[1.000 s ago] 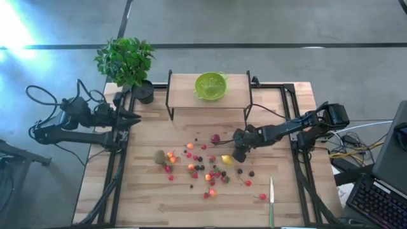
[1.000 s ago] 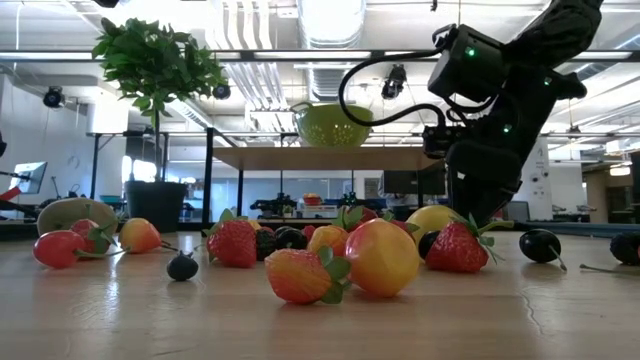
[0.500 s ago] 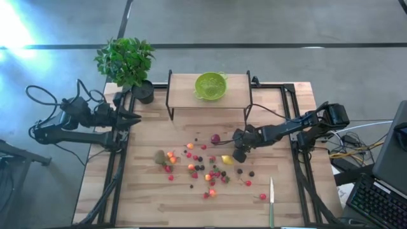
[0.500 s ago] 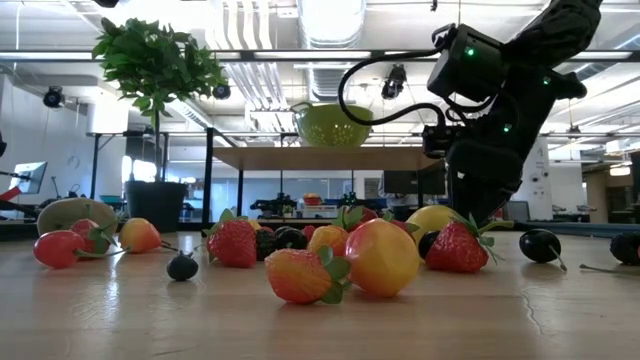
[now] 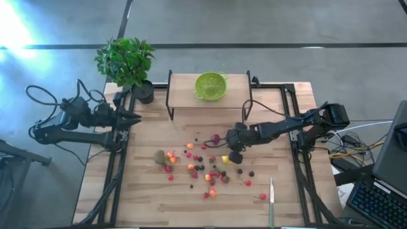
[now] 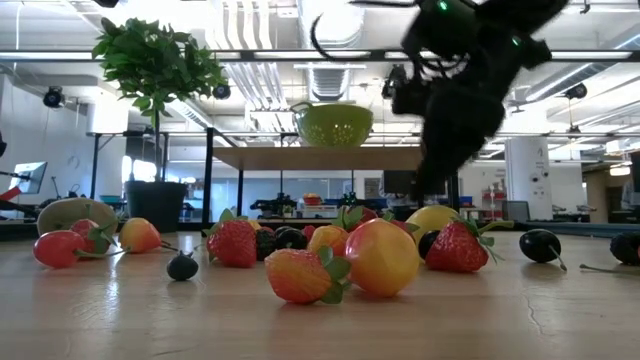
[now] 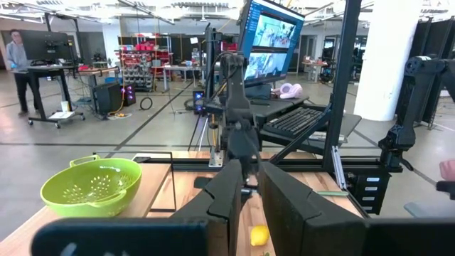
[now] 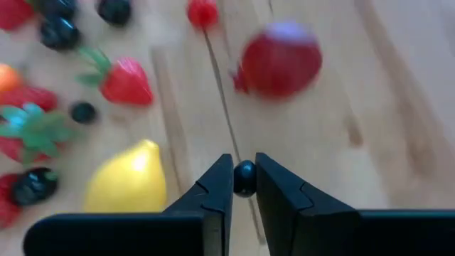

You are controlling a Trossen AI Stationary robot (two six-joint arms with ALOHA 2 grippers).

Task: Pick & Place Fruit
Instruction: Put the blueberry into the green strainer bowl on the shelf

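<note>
A tiny dark berry (image 8: 244,178) sits pinched between the two black fingers of the right gripper (image 8: 244,186), which are nearly shut on it. This gripper hangs over the middle of the wooden table (image 5: 152,203), just above the yellow lemon (image 5: 226,159) and beside a round dark red fruit (image 5: 215,138). The rest of the little fruit lies spread on the table: red strawberries (image 6: 232,243), small dark berries (image 6: 182,266), orange and yellow round fruits (image 6: 382,257), and a fuzzy brown kiwi (image 5: 159,156) at the left edge of the bunch. A red cherry (image 5: 262,196) lies off by itself near a knife with a green handle (image 5: 271,202). At the back of the table a lime green bowl with holes (image 5: 210,86) sits on a raised wooden shelf (image 5: 184,95). A leafy green plant in a dark pot (image 5: 127,63) stands at the back left corner. The left gripper (image 5: 135,118) waits at the left edge of the table, its fingers pressed close together and holding nothing.
</note>
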